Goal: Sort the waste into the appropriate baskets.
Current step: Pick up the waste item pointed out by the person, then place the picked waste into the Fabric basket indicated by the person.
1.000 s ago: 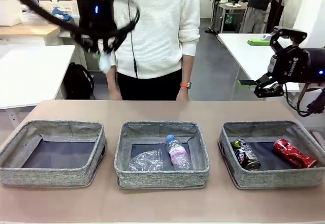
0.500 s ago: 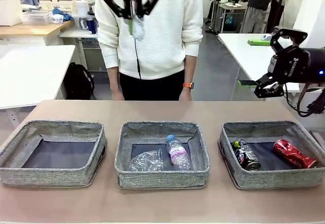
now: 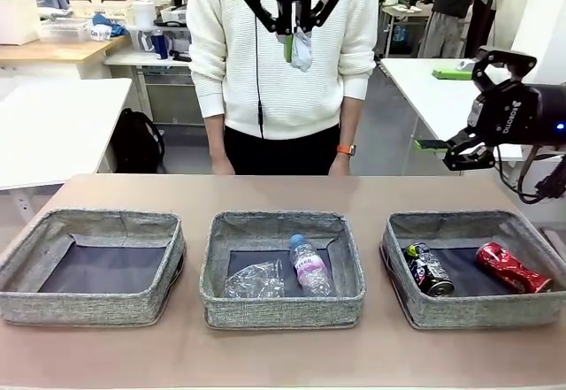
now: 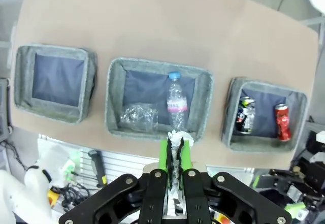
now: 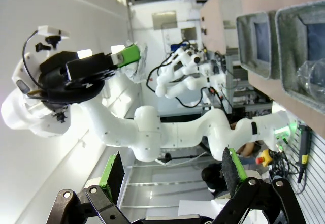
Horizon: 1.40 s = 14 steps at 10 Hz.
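Baskets line the near bench: left basket (image 3: 93, 266) empty, middle basket (image 3: 281, 269) with crumpled plastic (image 3: 255, 279) and bottle (image 3: 309, 264), right basket (image 3: 473, 268) with dark can (image 3: 428, 268) and red can (image 3: 512, 266). Far right, the right claw (image 3: 482, 107) hangs with fingers apart. High over the middle, the left claw (image 3: 294, 36) pinches a white paper wad (image 3: 302, 49) — light, soft, squashable anywhere. Its arm is cut off above.
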### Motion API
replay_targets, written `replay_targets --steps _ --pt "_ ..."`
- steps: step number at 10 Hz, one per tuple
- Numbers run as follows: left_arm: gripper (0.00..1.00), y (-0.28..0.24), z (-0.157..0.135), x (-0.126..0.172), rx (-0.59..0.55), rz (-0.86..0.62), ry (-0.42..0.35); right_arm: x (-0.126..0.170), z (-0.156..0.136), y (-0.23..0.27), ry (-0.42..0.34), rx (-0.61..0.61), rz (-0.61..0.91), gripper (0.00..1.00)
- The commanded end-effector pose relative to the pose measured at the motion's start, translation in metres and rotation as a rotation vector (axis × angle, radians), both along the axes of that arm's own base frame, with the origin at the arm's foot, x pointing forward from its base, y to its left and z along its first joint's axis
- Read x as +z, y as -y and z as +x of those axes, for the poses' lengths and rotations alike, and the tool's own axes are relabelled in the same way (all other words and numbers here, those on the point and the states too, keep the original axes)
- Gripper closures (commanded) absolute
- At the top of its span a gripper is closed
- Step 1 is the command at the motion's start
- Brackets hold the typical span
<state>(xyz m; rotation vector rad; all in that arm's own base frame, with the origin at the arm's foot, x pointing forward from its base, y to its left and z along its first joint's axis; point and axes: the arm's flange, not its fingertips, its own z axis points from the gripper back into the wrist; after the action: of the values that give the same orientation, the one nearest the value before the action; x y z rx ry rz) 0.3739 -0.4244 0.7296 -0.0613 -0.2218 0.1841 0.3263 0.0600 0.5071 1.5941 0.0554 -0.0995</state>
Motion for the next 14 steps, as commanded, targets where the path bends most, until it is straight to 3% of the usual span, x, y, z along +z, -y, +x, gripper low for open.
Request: replay_targets --steps 1,14 --pt "0.91 -0.0119 0.0036 -0.0025 0.025 0.01 0.006 0.003 0.0012 -0.0018 0.007 -0.004 0.027 0.0" --pt "0.91 -0.0119 0.0036 -0.0025 0.025 0.01 0.006 0.003 0.0012 -0.0018 0.007 -0.004 0.027 0.0"
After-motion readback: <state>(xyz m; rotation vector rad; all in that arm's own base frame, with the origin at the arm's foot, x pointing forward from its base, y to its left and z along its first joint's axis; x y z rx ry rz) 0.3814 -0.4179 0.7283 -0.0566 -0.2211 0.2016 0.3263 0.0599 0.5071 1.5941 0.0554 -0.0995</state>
